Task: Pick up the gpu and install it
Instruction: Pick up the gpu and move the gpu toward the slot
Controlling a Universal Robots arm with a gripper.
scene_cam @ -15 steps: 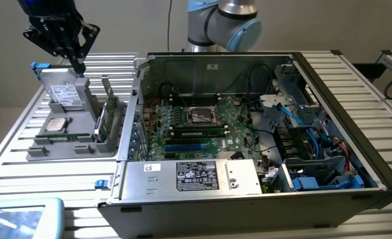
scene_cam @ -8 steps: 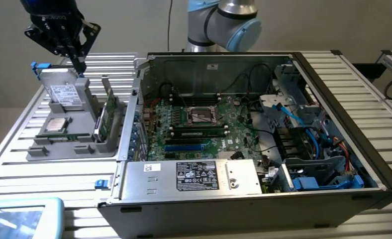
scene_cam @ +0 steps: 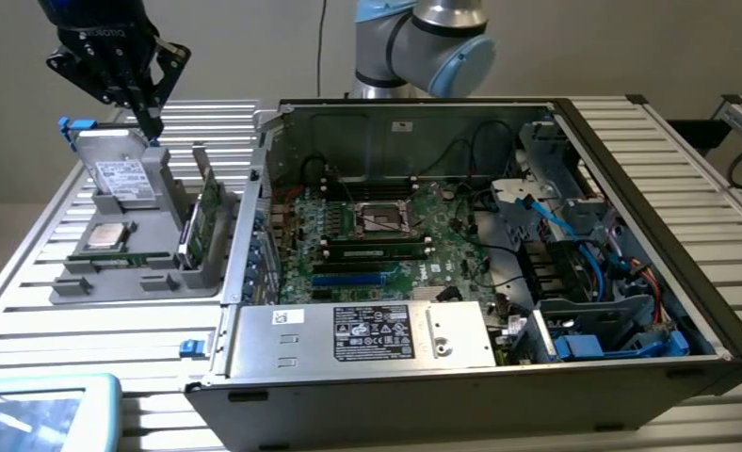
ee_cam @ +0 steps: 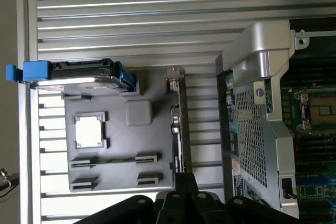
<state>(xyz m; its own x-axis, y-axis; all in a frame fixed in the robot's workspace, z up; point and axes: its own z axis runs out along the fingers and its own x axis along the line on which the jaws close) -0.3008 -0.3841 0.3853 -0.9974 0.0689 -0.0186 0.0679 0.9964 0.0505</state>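
"So where did the gpu (scene_cam: 201, 221) stand?"

"Upright on its edge in a slot of the grey tray (scene_cam: 133, 287), along the tray's side nearest the open computer case (scene_cam: 472, 395). Nothing gripped it."

"And the gripper (scene_cam: 153, 130)?"

"Above the tray, over the side that held the gpu. Its fingers were pressed together and carried nothing. The tip hung over the gpu. I couldn't tell how far above it, or whether they touched."

"What else lay in the tray?"

"A processor chip (scene_cam: 104, 235), flat near the tray's middle, beside the gpu's slot."

"And the case?"

"Just beside the tray, its side panel off, with the motherboard (scene_cam: 371, 235) bare."
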